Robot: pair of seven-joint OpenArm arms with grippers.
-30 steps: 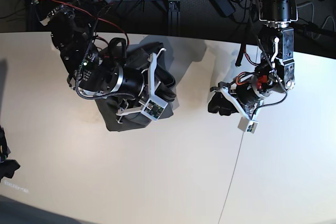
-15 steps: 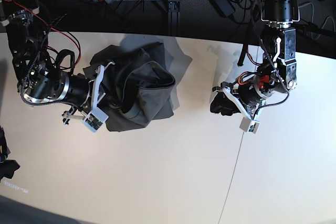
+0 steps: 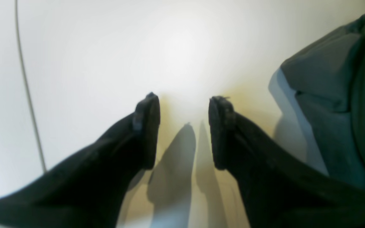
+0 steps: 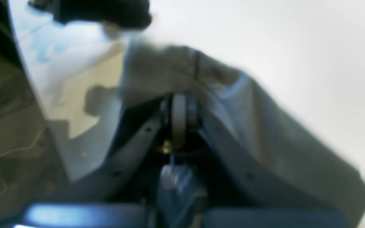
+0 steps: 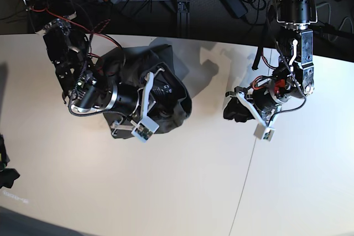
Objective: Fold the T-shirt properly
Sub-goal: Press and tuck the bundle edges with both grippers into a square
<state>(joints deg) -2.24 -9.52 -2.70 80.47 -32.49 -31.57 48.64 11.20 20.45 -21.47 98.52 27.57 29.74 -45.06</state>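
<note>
Currently, the shirt [image 5: 165, 54] lies bunched on the worktop [image 5: 188, 181]. The right gripper [image 4: 182, 103] is closed at the shirt; whether it pinches fabric cannot be determined. Left of the shirt, well apart, the left gripper [image 3: 185, 126] stands open, holding nothing.

Base looks down on both arms; wrist views sit close.

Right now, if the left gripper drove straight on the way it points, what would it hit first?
The left gripper would likely meet bare white tabletop first. The T-shirt lies off to one side of that line; how far down the surface is, I can't tell.
</note>
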